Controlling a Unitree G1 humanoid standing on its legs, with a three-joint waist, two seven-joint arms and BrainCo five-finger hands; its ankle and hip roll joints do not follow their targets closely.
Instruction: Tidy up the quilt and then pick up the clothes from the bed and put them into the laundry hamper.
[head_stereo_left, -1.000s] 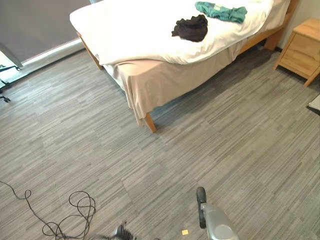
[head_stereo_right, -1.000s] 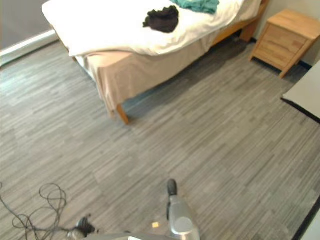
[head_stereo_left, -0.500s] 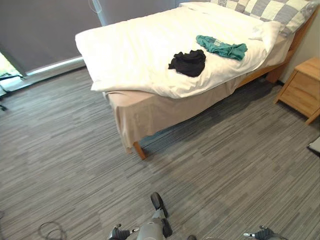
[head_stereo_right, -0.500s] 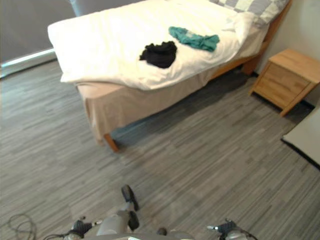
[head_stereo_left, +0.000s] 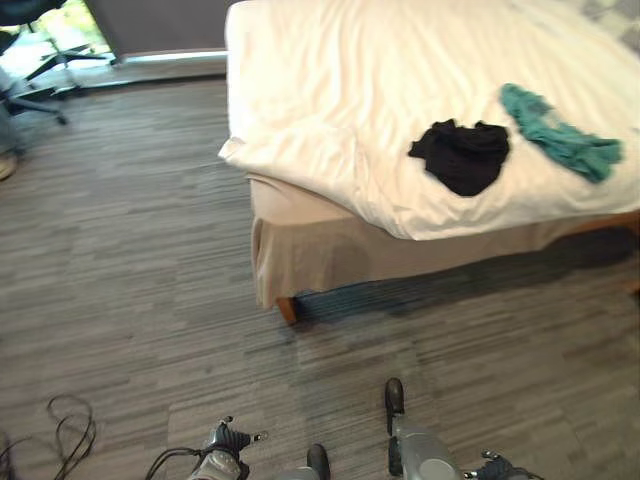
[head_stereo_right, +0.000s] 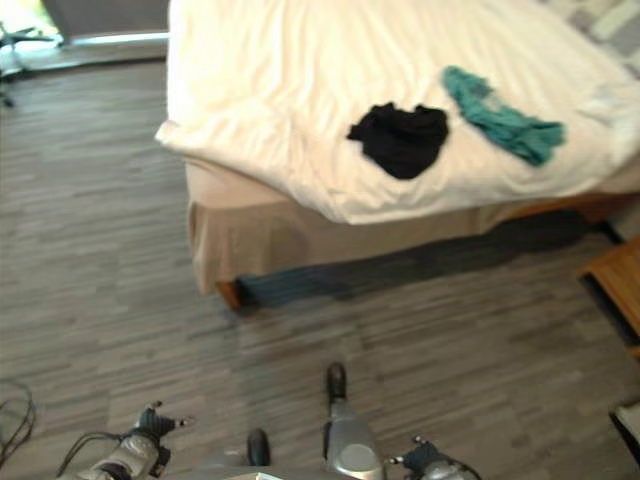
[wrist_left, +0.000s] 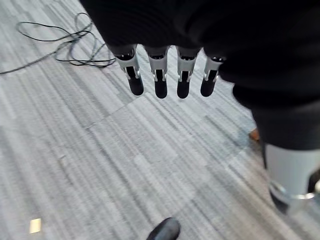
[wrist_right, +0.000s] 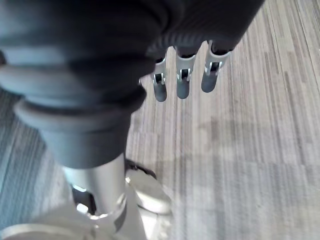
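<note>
Quilt (head_stereo_left: 380, 110) work hasn't begun: the left hand (wrist_left: 167, 80) and right hand (wrist_right: 182, 82) hang with fingers straight and empty over the floor (head_stereo_left: 130, 300), since the robot stands well short of the bed (head_stereo_left: 300, 250). Up at one o'clock, the black garment (head_stereo_left: 460, 155) and green garment (head_stereo_left: 560, 140) lie apart on the quilt, waiting for collection.

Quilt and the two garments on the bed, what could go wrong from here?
1. The black garment and the teal garment lie on the quilt, so straightening it may drag or bury them.
2. The quilt's near corner overhangs the bed; a pull there might slide it off.
3. Both hands, left and right, hang low over the floor, apart from the bed.
</note>
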